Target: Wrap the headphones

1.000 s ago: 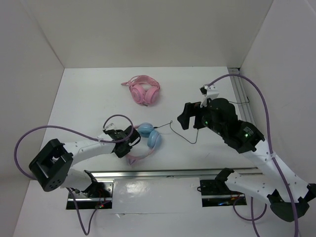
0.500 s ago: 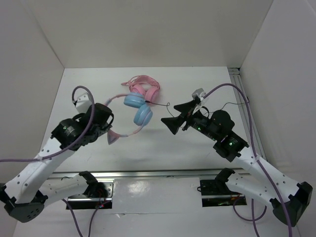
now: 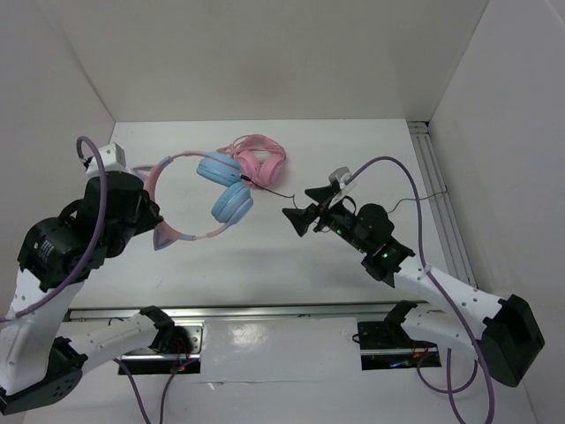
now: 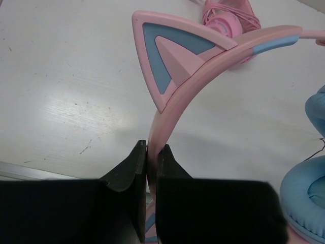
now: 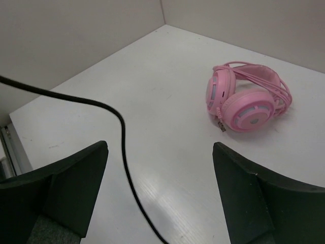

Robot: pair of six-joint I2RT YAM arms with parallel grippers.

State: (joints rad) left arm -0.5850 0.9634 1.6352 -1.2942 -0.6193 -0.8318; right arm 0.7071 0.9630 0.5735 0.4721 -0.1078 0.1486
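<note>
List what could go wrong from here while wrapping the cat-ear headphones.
1. The left pincer pinches only the thin headband of the headphones. The blue ear cups hang out to one side, so the set may swivel or slip.
2. The right pincer is open with the cable loose between its fingers, so the cable may slide out before it shuts.
3. The cable hangs well above the all-pink headphones but may snag them if lowered.

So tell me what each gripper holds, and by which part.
Left gripper is shut on the headphones, on the headband beside a cat ear. Right gripper is open and holds nothing; the cable passes loose between its fingers.
</note>
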